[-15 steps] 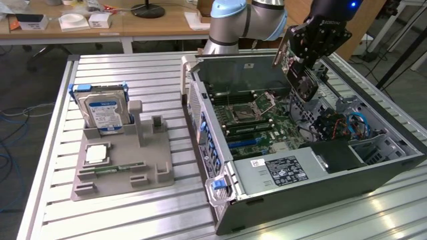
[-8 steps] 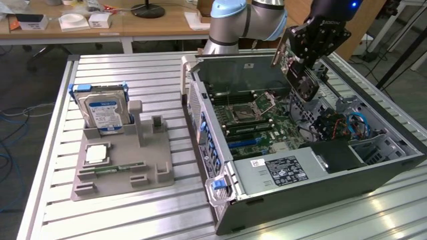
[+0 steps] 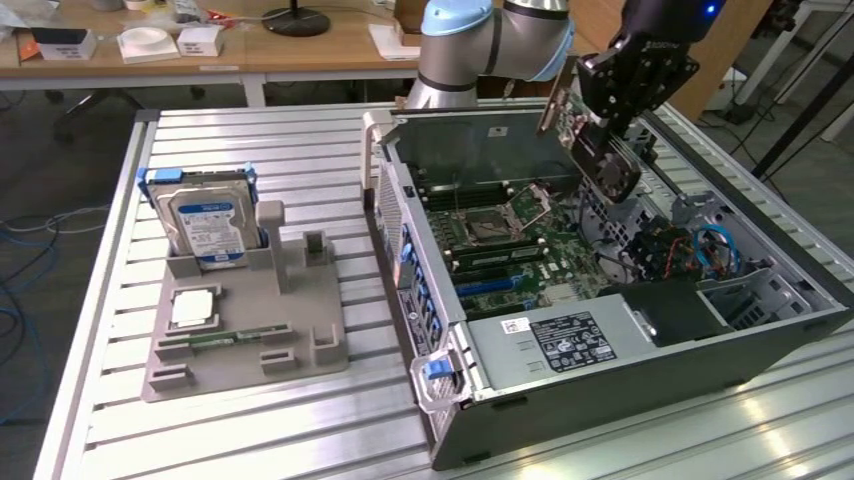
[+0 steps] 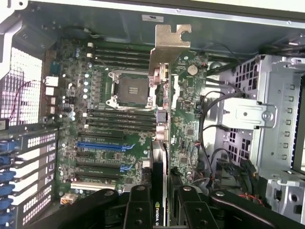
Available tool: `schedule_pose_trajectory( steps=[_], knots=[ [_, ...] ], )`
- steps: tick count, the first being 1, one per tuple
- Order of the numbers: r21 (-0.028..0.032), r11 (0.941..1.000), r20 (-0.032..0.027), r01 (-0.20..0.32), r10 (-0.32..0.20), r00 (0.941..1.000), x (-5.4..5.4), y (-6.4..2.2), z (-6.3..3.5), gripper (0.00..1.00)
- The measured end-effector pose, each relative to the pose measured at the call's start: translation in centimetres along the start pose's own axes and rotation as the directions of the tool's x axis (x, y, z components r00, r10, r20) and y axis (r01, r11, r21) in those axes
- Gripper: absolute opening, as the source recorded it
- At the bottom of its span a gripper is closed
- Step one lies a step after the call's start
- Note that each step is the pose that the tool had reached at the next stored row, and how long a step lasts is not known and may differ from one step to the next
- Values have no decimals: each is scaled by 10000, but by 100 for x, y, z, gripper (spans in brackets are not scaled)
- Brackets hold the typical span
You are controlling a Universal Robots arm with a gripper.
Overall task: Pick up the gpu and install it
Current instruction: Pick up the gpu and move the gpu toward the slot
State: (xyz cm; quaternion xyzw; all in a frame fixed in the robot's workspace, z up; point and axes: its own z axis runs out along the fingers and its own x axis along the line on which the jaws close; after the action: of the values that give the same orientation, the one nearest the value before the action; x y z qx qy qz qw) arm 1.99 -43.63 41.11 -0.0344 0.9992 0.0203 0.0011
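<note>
My gripper (image 3: 603, 128) is shut on the gpu (image 3: 601, 160), a thin dark card that hangs tilted above the far side of the open computer case (image 3: 747, 355). In the wrist view the gpu (image 4: 161, 119) appears edge-on, with its pale metal bracket (image 4: 169, 45) at the far end. My black fingers (image 4: 138, 207) clamp it from both sides, and the gripper (image 4: 159, 207) sits over the motherboard (image 4: 114, 157) and its blue slots (image 4: 102, 145). The card is held clear of the board, touching no slot that I can see.
The case lies open on a slatted metal table (image 3: 267, 420). On the exterior view's left stands a grey fixture (image 3: 247, 340) holding an upright silver hard drive (image 3: 207, 220), a processor chip (image 3: 194, 308) and a green memory stick (image 3: 220, 338). Cables and a drive cage (image 4: 271, 119) crowd the case.
</note>
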Motion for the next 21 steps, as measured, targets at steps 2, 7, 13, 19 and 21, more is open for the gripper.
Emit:
schedule_pose_trajectory(
  steps=[2,7,13,19,21],
  knots=[
    [-1,9998,-7,183,-183,9998,0,0,0,26],
    [-4,9980,-25,636,-636,9980,0,0,2,26],
    [-8,9929,-48,1192,-1192,9929,0,0,3,26],
    [-13,9845,-70,1756,-1756,9844,0,0,5,26],
    [-15,9810,-78,1942,-1942,9809,0,0,6,26]
  ],
)
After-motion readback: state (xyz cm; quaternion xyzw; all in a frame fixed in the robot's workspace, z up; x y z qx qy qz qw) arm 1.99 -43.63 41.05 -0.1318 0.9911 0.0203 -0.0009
